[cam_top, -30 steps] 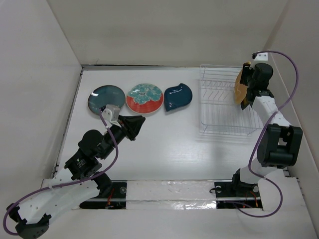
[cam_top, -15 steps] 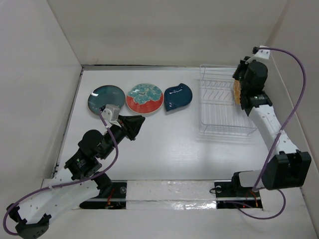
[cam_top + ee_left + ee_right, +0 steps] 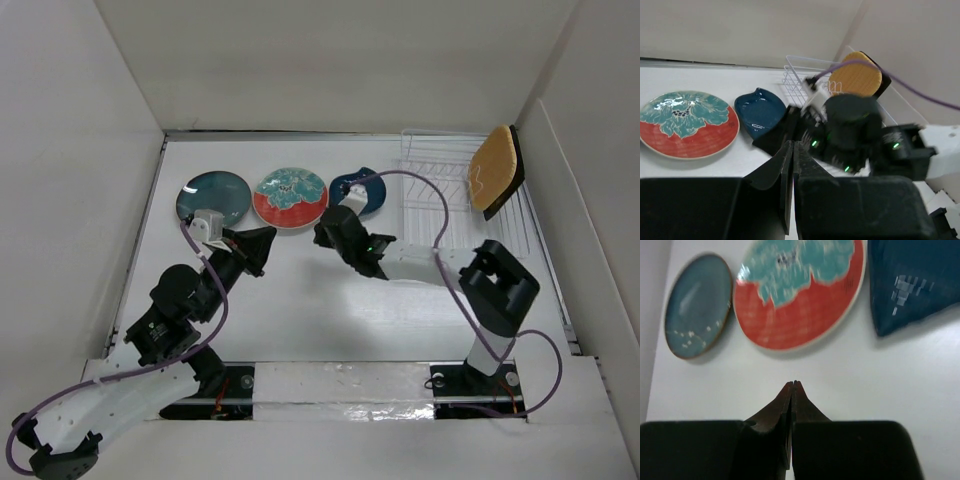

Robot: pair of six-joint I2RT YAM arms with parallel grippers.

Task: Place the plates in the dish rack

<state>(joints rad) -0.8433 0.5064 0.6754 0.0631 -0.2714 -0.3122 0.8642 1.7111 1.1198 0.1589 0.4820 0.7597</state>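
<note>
Three plates lie in a row at the back of the table: a round dark teal one point(image 3: 214, 197), a red-rimmed floral one point(image 3: 291, 196) and a navy leaf-shaped one point(image 3: 362, 186), partly covered by my right arm. A tan rounded-square plate point(image 3: 495, 168) with a dark rim stands on edge at the far right of the white wire dish rack point(image 3: 430, 160). My right gripper point(image 3: 322, 236) is shut and empty, low over the table just in front of the floral plate point(image 3: 800, 290). My left gripper point(image 3: 268, 238) is shut on nothing, near the same plate.
White walls close in the table on the left, back and right. My two grippers are close together in the middle, and the right arm's black wrist point(image 3: 840, 130) covers the middle right of the left wrist view, in front of the rack point(image 3: 800, 82).
My right arm has let go of the tan plate, leaving it standing in the rack, swung left to the table's middle and shut its jaws. The left gripper has closed.
</note>
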